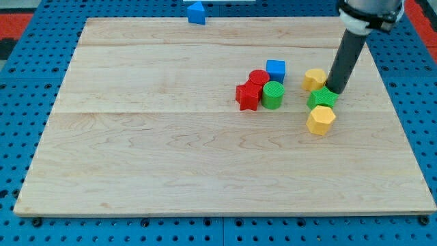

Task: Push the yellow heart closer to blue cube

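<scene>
Resting on the wooden tabletop, my tip stands just right of the yellow heart, touching the green block below it; the blue cube sits left of the heart, beside a red cylinder, red block and green cylinder; a yellow hexagonal block lies lowest; another blue block sits at the top edge; no jaws exist.
</scene>
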Motion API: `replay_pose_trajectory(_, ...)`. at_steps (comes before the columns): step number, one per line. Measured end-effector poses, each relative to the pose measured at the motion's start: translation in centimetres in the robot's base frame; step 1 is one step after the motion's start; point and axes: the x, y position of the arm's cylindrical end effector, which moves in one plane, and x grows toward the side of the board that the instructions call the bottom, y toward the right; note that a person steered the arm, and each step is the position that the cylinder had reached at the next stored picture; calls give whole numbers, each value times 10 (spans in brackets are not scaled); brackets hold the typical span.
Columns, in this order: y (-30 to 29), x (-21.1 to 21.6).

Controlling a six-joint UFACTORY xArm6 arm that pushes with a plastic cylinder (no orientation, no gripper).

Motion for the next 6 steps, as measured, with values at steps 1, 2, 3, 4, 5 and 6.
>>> replay_pose_trajectory(1,-12,7)
replay_pose_trajectory(2,-4,10)
replay_pose_trajectory(3,3,11)
replay_pose_trajectory(4,36,-22)
replay_pose_trajectory(5,12,-39)
replay_pose_trajectory(6,-17,-43)
